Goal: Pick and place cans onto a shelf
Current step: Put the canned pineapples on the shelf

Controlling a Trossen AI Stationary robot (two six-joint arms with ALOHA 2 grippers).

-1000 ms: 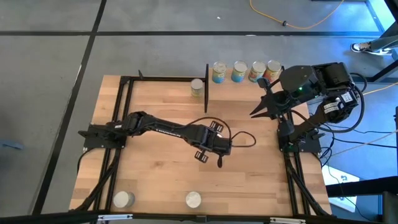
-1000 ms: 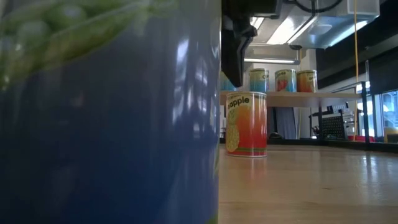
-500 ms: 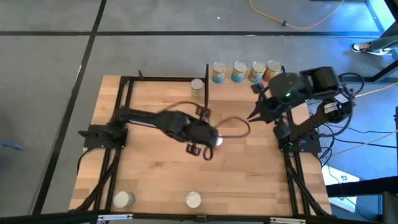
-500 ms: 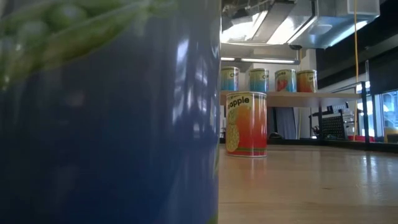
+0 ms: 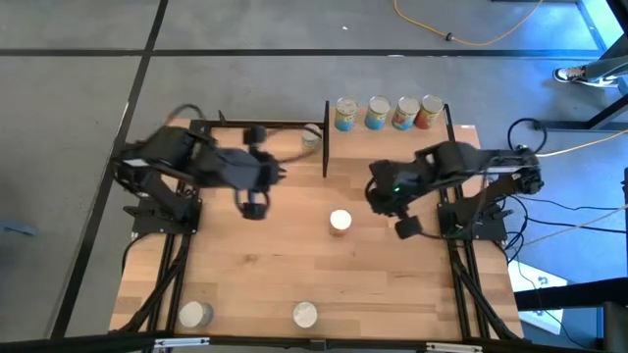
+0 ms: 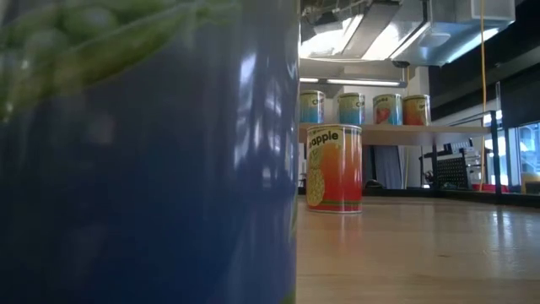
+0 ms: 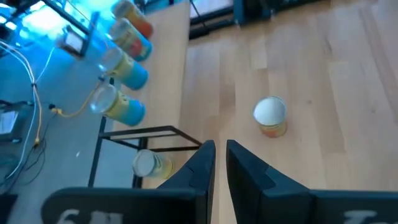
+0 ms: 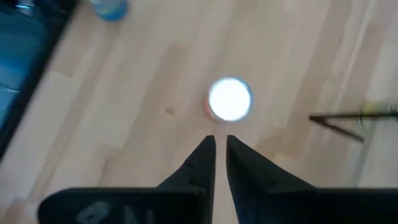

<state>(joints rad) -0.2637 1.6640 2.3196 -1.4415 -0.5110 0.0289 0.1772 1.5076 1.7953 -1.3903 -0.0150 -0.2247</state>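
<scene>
I count four cans on the shelf, a can just ahead of my right gripper, its fingers nearly pressed together and empty like the left gripper, and seemingly three more waiting on the table.

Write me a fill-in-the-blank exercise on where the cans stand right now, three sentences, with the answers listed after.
1. On the shelf stand ____ cans in a row.
2. The lone can in the middle of the table stands between the left gripper and the ____ gripper.
3. In the low view, the can standing on the table below the shelf has a label showing a ____.

Answers: four; right; pineapple
</scene>
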